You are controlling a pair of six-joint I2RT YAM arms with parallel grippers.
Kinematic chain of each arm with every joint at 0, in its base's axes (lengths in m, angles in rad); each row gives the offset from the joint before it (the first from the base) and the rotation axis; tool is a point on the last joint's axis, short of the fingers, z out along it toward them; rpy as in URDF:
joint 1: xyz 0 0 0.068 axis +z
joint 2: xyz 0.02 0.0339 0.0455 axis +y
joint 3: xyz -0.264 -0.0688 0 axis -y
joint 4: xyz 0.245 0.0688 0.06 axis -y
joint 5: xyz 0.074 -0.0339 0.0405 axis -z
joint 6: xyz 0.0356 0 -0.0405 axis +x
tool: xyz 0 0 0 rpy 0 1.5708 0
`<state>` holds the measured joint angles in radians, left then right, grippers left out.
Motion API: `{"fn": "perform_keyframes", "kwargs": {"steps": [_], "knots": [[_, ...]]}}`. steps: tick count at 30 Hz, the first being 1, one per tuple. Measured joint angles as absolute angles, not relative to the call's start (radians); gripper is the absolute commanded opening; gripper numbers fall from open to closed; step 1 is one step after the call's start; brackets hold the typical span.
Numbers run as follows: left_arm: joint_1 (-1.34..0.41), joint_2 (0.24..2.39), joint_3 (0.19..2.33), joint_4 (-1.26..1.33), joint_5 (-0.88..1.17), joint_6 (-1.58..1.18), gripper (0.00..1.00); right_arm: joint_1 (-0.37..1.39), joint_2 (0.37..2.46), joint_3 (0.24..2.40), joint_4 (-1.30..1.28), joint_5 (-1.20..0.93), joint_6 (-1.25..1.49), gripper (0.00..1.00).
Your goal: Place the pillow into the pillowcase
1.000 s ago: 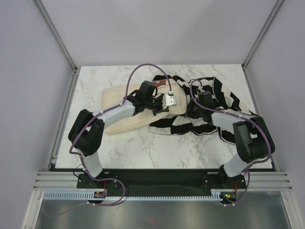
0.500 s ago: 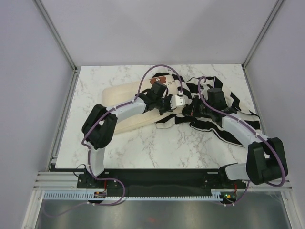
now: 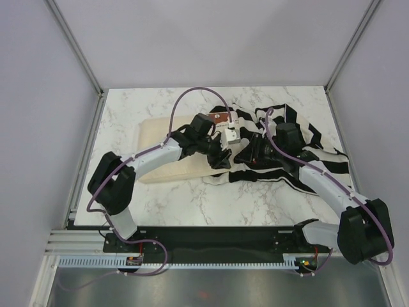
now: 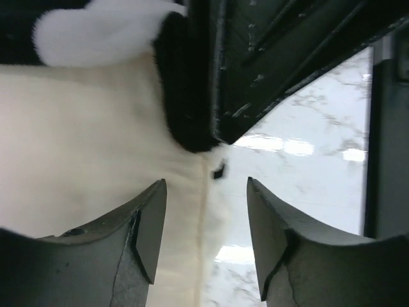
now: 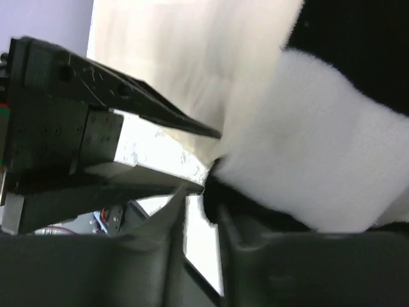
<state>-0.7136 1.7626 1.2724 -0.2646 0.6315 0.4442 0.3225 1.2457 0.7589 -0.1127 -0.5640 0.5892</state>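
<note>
At table (image 3: 128, 112) centre: pillow (image 3: 156, 137) mostly outside, right end at pillowcase (image 3: 319, 157) mouth. Left tool (image 4: 204, 192) spread, empty. Right tool (image 5: 201, 198) nearly pressed together at black hem; grip unclear. Hold mouth wide, feed corner deep.

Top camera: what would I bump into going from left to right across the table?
pillow → left gripper → right gripper → pillowcase, heaped on the right side.
</note>
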Motion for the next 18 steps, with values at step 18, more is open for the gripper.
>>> {"fn": "perform_keyframes", "kwargs": {"steps": [18], "knots": [[-0.329,1.913,1.821,-0.588,0.727,0.369,1.0,0.238,1.811,1.689,-0.449,-0.302,0.087,0.7]]}}
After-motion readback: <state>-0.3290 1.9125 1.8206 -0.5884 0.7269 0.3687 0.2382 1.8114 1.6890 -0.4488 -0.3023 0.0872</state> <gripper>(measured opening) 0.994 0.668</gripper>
